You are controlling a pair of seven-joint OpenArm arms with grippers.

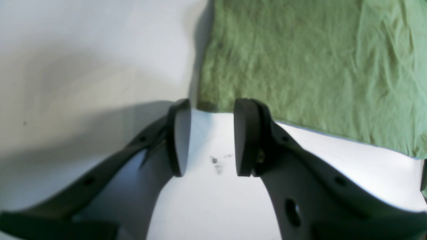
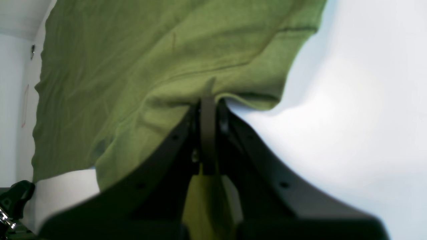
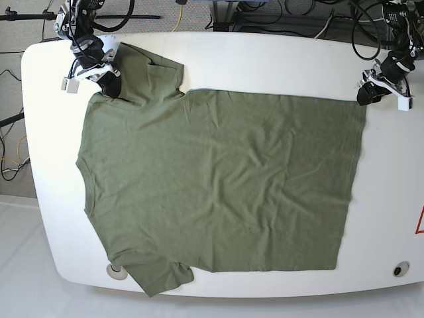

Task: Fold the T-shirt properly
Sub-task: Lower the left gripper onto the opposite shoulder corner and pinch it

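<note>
L gripper (image 1: pixel 208 136) nearest in its wrist cam: pads apart w/ a moderate gap, nothing between, bare table (image 1: pixel 83 66) under it, tips just short of the T-shirt (image 1: pixel 300 66) hem corner. R gripper (image 2: pixel 208 100) closed tight, pinching shirt edge by the shoulder/sleeve. Base view: T-shirt lies flat, spread across white table, collar toward R arm side, hem toward L arm.

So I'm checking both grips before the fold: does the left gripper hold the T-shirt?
No, the left gripper stands open over bare table just short of the T-shirt corner.
</note>
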